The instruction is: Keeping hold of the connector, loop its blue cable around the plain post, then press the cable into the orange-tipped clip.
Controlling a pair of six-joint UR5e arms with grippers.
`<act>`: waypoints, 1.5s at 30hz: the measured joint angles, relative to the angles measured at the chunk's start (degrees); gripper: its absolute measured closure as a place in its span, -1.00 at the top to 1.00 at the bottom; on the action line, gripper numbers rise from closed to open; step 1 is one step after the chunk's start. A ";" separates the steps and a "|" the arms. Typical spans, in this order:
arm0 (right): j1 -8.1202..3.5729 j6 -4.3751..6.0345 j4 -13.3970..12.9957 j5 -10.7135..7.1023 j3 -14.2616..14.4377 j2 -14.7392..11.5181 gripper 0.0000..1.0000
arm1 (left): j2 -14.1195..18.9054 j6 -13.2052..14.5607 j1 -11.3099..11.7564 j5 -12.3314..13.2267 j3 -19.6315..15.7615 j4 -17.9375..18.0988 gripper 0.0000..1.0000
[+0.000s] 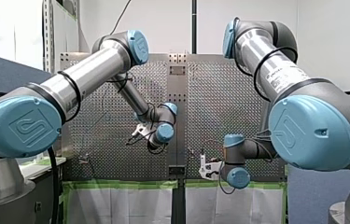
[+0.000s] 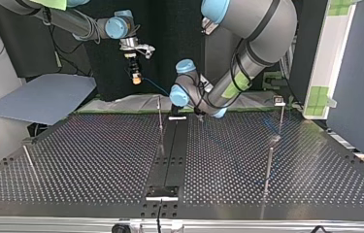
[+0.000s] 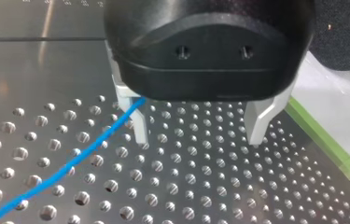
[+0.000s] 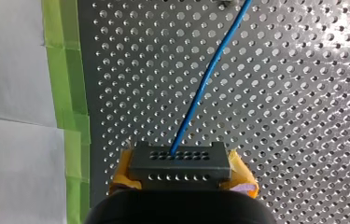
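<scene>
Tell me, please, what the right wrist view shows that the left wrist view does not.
Only the right wrist view shows the connector, a dark block with rows of holes, clamped between my right hand's yellow pads, with the blue cable leaving its face. Only the left wrist view shows my left hand, its metal fingers open and holding nothing, the cable passing one finger. Both show the blue cable over the perforated table, with green tape along its edge.
</scene>
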 joint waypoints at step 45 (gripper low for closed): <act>0.11 -0.51 -0.19 -0.60 0.01 0.02 -1.00 | -3.49 -23.82 1.78 23.91 -1.34 6.30 1.00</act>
